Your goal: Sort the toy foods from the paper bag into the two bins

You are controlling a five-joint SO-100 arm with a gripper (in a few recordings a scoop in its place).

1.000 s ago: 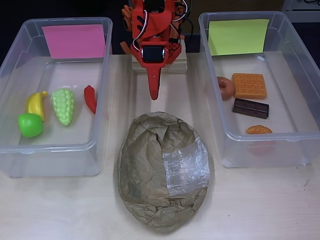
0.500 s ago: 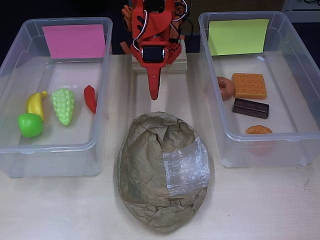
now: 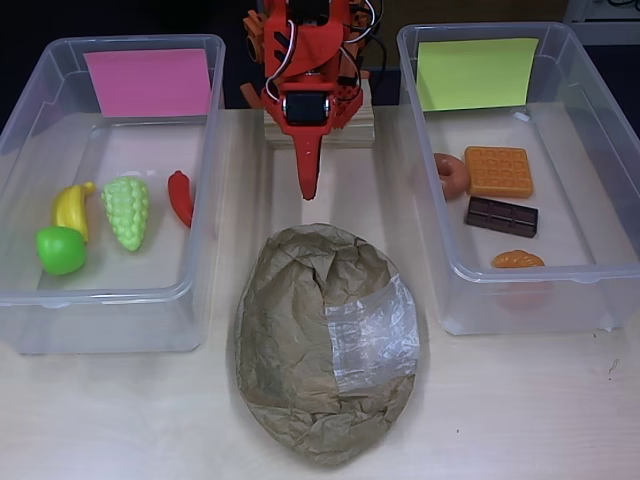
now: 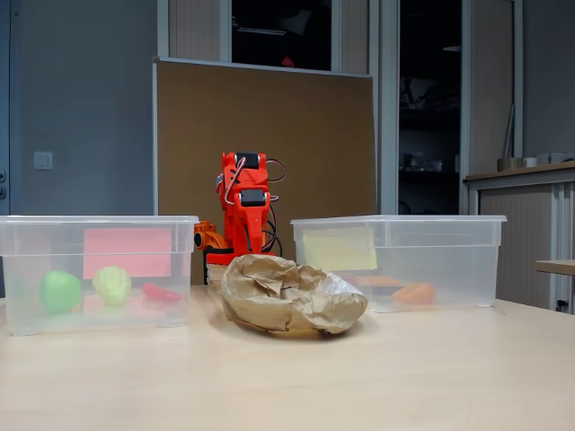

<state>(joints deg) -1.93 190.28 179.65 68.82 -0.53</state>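
Nothing has moved since the earlier frames: we log the gripper (image 3: 309, 185) clenched and empty, hanging just behind the bag (image 3: 325, 340). To its left in the overhead view, the pink-card bin (image 3: 110, 300) holds bananas (image 3: 72, 208), grapes (image 3: 127, 211), apple (image 3: 60, 249), chili (image 3: 180, 197). To its right, the yellow-card bin (image 3: 600, 270) holds donut (image 3: 452, 174), waffle (image 3: 498, 171), chocolate (image 3: 501, 216), roll (image 3: 517, 260). We judge sorting finished.

Crumpled paper bag (image 3: 322, 342) between toy-filled bins (image 3: 30, 150)
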